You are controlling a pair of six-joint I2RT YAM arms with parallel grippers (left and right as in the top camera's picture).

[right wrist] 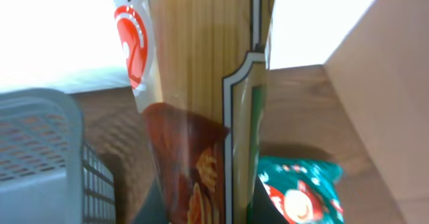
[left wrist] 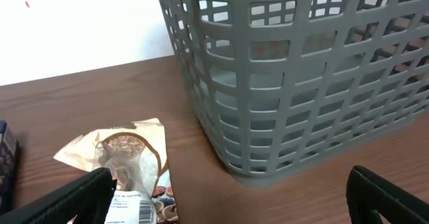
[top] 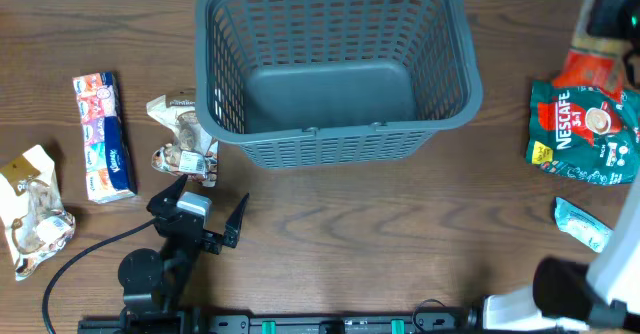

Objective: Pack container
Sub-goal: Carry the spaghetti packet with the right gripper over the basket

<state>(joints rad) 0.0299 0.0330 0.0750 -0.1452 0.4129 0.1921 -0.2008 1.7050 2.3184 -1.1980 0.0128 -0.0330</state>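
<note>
– Pasta packet (right wrist: 201, 103) comes first; it fills the middle of the right wrist view from top to bottom. It stands upright, with thin pale sticks behind a clear window and a red and brown print.

– What holds it?

– The right jaws, at the far right corner of the table (top: 400, 234). They are closed almost fully, and the packet is in their grip, lifted off the table. In the wrist view the packet hides the fingers, so I cannot say where exactly they pinch it.

– And the left side?

– The left jaws stand wide open and hold nothing. They hover low near the front left. Just beyond them lies a crumpled snack packet (left wrist: 124, 160). It is just beside the near left corner of the basket (top: 330, 149); in the left wrist view a strip of table shows between them.

– Where is the basket on the table?

– It stands upright at the far middle, between the two arms. It is dark grey, with lattice sides and a solid base. The pasta packet is to its right, outside it.

– What else lies around?

– A green coffee bag (top: 590, 134) lies flat at the right, near the lifted packet, and a small pale blue sachet (top: 582, 224) lies nearer the front. At the left there is a blue and red tissue pack (top: 103, 134), and a cream crumpled packet (top: 35, 209) lies near the left edge. A black cable (top: 80, 259) runs to the left arm (top: 150, 269).
</note>
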